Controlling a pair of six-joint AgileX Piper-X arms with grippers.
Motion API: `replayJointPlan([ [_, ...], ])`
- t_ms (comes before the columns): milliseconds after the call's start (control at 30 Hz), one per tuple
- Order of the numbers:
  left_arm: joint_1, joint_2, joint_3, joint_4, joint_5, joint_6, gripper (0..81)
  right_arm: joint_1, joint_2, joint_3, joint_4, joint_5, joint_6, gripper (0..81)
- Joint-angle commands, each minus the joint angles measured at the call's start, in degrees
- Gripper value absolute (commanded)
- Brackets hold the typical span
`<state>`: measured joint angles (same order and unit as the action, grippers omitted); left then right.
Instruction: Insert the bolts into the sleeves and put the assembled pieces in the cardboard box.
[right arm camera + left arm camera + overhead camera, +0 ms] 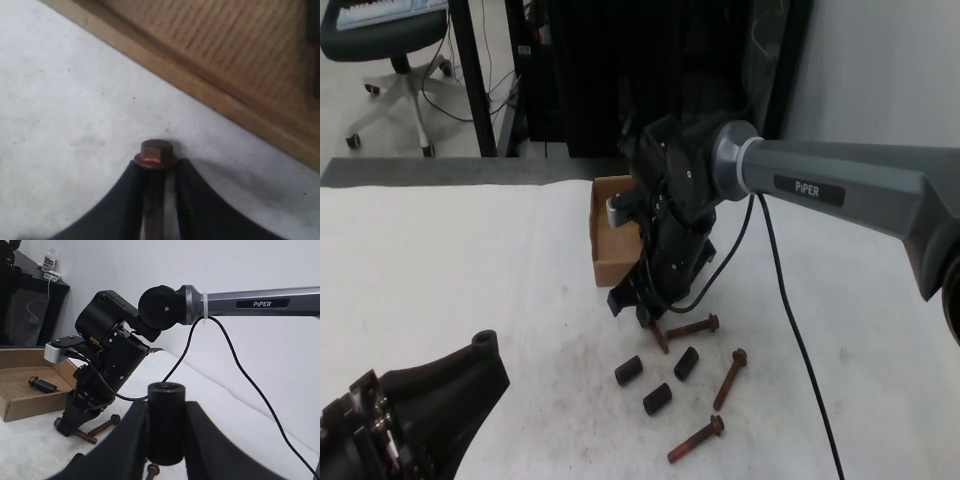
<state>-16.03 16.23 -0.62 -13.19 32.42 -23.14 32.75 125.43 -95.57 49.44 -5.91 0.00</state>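
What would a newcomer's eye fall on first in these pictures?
First, the right tool, down at the white bench beside the cardboard box and shut on a rusty bolt. Next, the left tool, which holds a black sleeve upright. Near the right tool, loose bolts and loose sleeves lie scattered on the bench.

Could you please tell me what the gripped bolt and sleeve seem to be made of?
Bolt: likely steel, with a reddish-brown, rusty or coppery finish on its hex head. Sleeve: smooth matte black; plastic, rubber or blackened metal, cannot tell.
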Motion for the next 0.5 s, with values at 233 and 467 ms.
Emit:
replayJointPlan([
  [233,0.11,-0.59,-0.14,-0.56,0.25,0.45,0.1,0.02,0.18,-0.36,2.29,-0.43,-6.06,0.8],
  [467,0.11,-0.59,-0.14,-0.56,0.25,0.45,0.1,0.13,-3.4,-1.12,2.66,-7.18,-6.06,0.8],
])
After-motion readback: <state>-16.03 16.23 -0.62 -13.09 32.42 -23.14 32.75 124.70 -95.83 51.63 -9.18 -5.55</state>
